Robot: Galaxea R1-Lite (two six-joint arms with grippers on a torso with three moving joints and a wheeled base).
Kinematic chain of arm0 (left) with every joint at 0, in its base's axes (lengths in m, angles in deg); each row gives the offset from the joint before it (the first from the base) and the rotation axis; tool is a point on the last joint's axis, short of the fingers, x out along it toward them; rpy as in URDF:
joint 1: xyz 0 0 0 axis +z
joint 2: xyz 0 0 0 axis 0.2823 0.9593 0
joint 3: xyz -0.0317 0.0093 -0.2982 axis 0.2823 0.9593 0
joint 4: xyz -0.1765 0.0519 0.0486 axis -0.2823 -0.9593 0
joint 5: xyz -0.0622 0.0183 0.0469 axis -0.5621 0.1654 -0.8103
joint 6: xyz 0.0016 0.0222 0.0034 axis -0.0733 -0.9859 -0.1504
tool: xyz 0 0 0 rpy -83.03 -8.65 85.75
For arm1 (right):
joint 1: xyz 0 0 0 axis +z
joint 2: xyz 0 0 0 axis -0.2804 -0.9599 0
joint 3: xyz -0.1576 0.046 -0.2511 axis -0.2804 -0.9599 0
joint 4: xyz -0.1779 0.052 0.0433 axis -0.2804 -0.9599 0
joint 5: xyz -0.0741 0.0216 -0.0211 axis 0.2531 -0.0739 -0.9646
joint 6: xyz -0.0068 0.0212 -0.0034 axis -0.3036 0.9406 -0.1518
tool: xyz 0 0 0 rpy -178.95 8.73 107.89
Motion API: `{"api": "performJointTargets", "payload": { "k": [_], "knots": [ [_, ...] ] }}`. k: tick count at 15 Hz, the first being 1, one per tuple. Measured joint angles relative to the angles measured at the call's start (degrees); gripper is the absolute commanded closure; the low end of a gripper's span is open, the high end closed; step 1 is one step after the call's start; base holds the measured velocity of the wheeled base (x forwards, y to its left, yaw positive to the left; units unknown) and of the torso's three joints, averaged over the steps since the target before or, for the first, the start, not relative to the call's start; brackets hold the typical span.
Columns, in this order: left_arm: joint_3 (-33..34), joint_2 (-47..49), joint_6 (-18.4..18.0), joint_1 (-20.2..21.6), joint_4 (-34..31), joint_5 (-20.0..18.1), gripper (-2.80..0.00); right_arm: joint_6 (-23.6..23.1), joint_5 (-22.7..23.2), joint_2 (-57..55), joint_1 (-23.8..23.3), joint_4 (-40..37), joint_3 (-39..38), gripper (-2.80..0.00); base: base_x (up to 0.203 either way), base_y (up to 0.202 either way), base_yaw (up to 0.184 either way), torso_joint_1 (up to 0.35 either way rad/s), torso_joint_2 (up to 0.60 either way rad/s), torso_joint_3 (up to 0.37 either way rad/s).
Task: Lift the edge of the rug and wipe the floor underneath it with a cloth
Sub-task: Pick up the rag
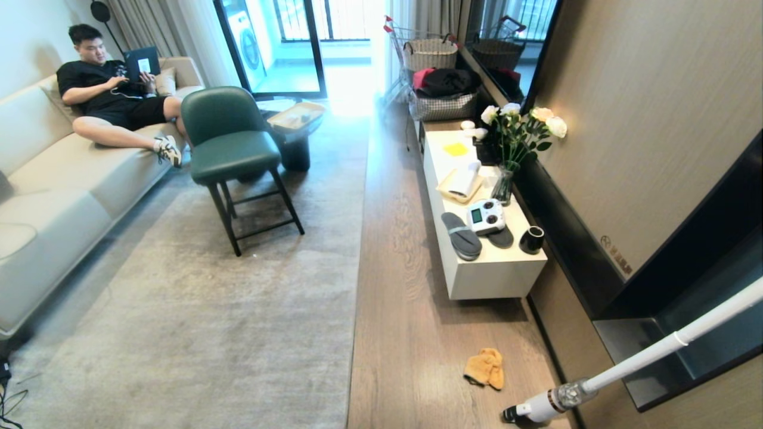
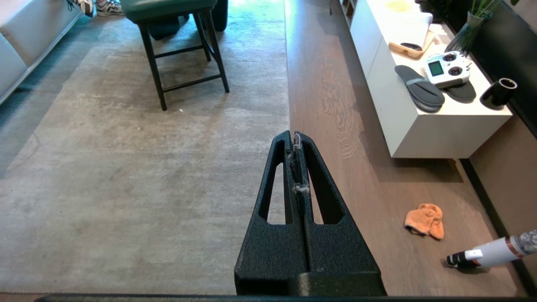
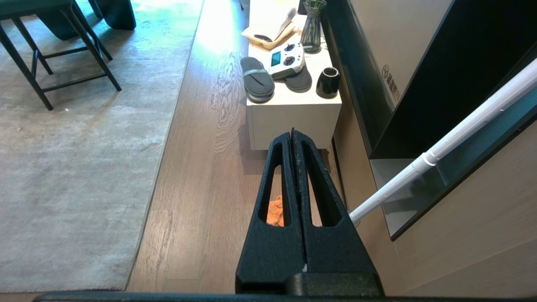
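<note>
The rug edge (image 1: 356,286) runs straight up the room, lying flat on the brown plank floor (image 1: 411,310). Its near corner (image 3: 128,287) shows in the right wrist view. The orange cloth (image 1: 486,368) lies crumpled on the floor between the rug and the wall, near the vacuum head. My left gripper (image 2: 295,135) hangs high over the rug edge (image 2: 288,84), shut, with only lint on its tips; the cloth (image 2: 426,220) is off to its side. My right gripper (image 3: 292,133) is shut and empty above the floor, the cloth (image 3: 275,212) partly hidden behind its fingers. Neither arm shows in the head view.
A white low cabinet (image 1: 495,280) with slippers, a controller, a black cup and a vase stands along the wall. A white stick vacuum (image 1: 596,387) leans beside the cloth. A green chair (image 1: 232,143) stands on the rug. A person (image 1: 113,101) sits on the sofa.
</note>
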Motion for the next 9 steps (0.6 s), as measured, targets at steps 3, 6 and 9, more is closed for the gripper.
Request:
{"api": "performJointTargets", "payload": {
  "k": [3, 6, 9],
  "knots": [
    [0.00, 0.00, 0.00, 0.00, 0.00, 0.00, 0.00, -0.01, 0.00, 0.00, 0.02, 0.00, 0.00, 0.00, 0.000, 0.000, 0.000, 0.000, 0.00, 0.000],
    [0.00, 0.00, 0.00, -0.02, -0.01, 0.00, 0.00, -0.01, 0.00, 0.00, 0.02, 0.00, 0.00, 0.00, 0.000, 0.000, 0.000, 0.000, 0.00, 0.000],
    [0.00, 0.00, 0.00, -0.02, 0.00, -0.02, 0.00, -0.02, 0.00, 0.00, 0.02, 0.02, 0.00, 0.00, 0.000, 0.000, 0.000, 0.000, 0.00, 0.000]
  ]
}}
